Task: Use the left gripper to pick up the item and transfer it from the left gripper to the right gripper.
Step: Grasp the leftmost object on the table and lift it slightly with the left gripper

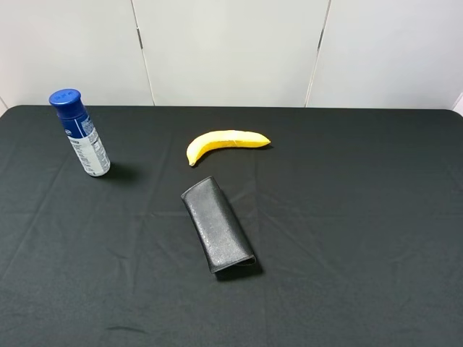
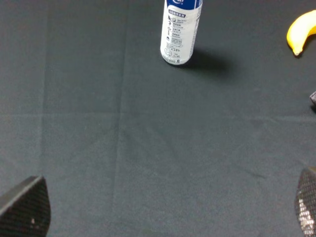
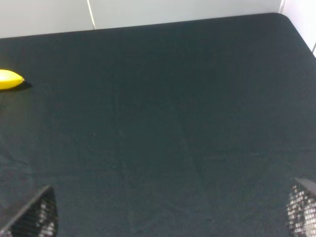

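Note:
The item, a slim bottle [image 1: 79, 134] with a blue cap and white labelled lower body, stands upright at the back left of the black table. In the left wrist view its white lower body [image 2: 180, 34] stands well ahead of my left gripper [image 2: 165, 212]. That gripper is open and empty, and only its two fingertips [image 2: 24, 207] show, spread wide. My right gripper [image 3: 168, 217] is also open and empty over bare cloth, with its fingertips [image 3: 302, 207] at the frame corners. Neither gripper shows in the exterior high view.
A yellow banana [image 1: 226, 143] lies at the back centre; its tip shows in both wrist views [image 2: 302, 32] [image 3: 9, 80]. A black textured folded case [image 1: 218, 225] lies mid-table. The black cloth [image 1: 362, 238] covers the table, with a white wall behind.

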Controlling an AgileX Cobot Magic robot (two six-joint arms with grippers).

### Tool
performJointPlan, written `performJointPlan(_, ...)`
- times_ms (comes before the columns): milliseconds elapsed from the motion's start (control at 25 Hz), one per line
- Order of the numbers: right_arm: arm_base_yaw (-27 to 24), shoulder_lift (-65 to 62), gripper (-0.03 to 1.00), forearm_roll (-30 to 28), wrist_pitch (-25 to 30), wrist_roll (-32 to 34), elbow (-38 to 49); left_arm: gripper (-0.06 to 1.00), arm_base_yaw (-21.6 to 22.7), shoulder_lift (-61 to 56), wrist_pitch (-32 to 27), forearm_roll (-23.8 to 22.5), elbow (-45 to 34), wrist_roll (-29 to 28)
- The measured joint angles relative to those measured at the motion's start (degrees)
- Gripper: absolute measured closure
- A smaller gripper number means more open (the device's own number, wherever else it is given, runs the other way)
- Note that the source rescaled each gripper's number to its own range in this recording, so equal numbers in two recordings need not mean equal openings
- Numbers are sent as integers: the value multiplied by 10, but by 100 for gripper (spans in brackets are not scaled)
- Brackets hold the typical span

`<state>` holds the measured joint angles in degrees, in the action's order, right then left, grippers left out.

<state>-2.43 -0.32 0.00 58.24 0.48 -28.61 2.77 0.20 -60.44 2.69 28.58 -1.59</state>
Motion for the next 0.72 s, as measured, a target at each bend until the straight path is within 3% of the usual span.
performJointPlan(720,0,0,-3,0,0,0,0,-6,0,0,0,0,0,0)
